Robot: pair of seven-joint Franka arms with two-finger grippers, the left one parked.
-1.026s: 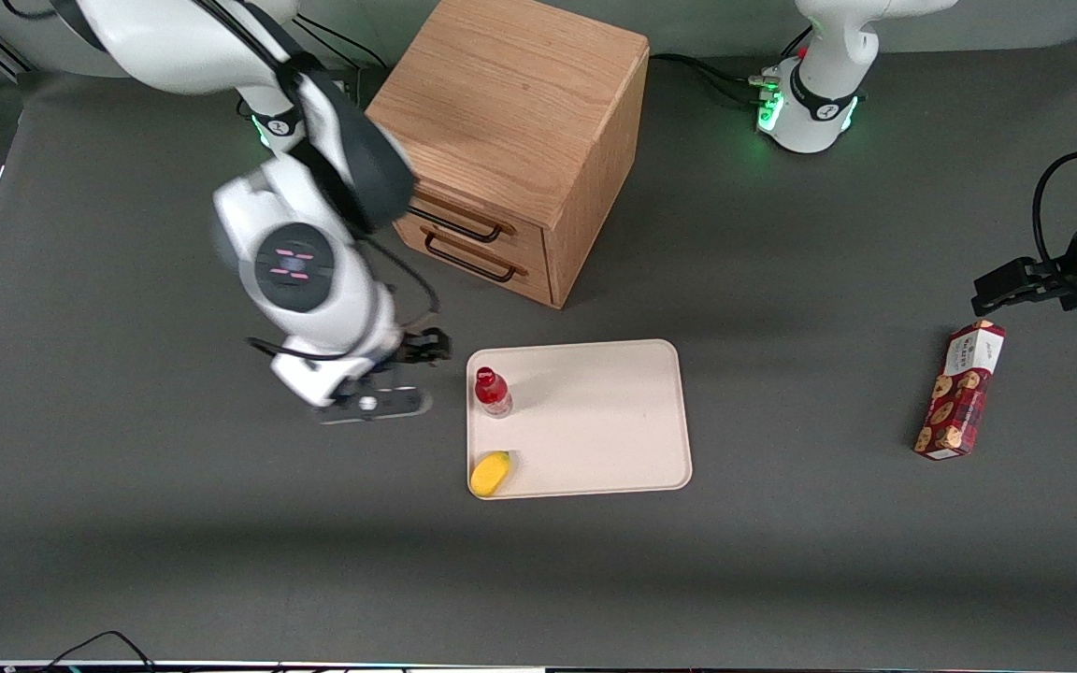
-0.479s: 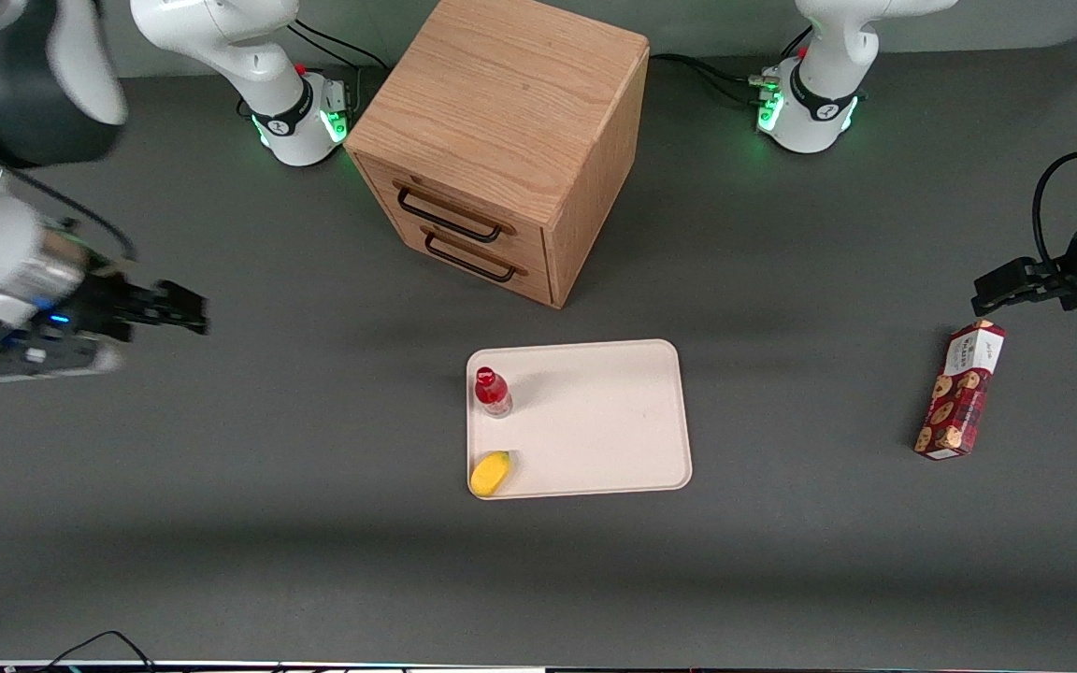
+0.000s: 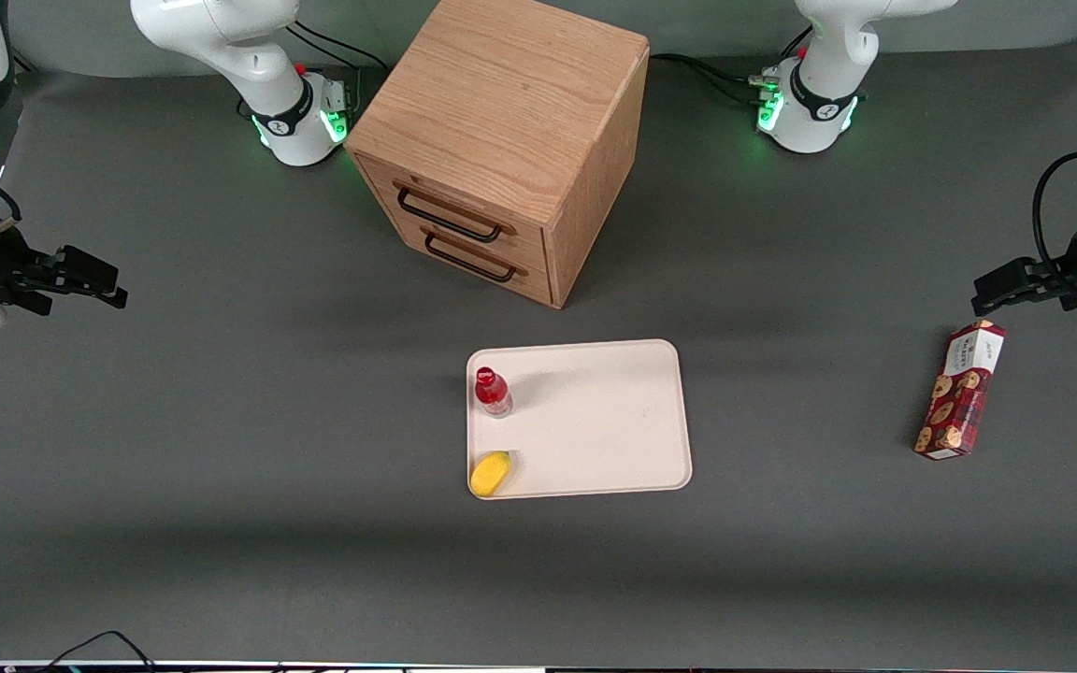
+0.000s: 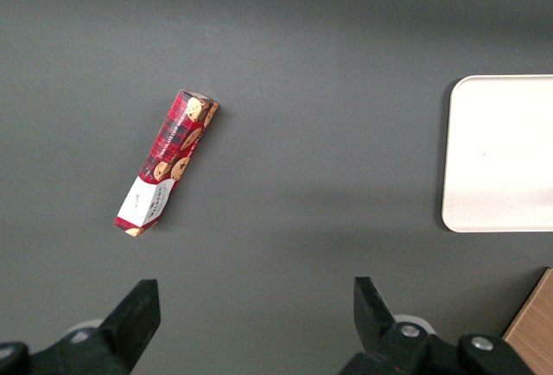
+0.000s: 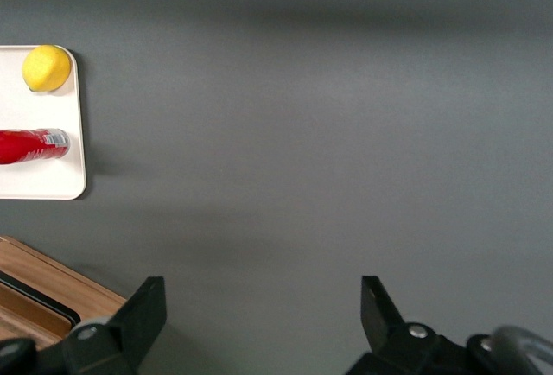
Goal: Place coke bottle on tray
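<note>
The small red coke bottle (image 3: 492,392) stands upright on the cream-beige tray (image 3: 595,421), near the tray's edge toward the working arm's end. It also shows in the right wrist view (image 5: 33,146), on the tray (image 5: 52,181). My right gripper (image 3: 94,280) is far off at the working arm's end of the table, raised above the grey surface. It is open and empty; its two fingers (image 5: 143,310) stand wide apart over bare table.
A yellow lemon (image 3: 490,472) lies on the tray's corner nearest the front camera. A wooden drawer cabinet (image 3: 501,140) stands farther from the camera than the tray. A red-and-white cookie box (image 3: 959,390) lies toward the parked arm's end.
My right arm has pulled away from beside the tray, sweeping to the working arm's end of the table. The bottle, lemon and tray have not moved.
</note>
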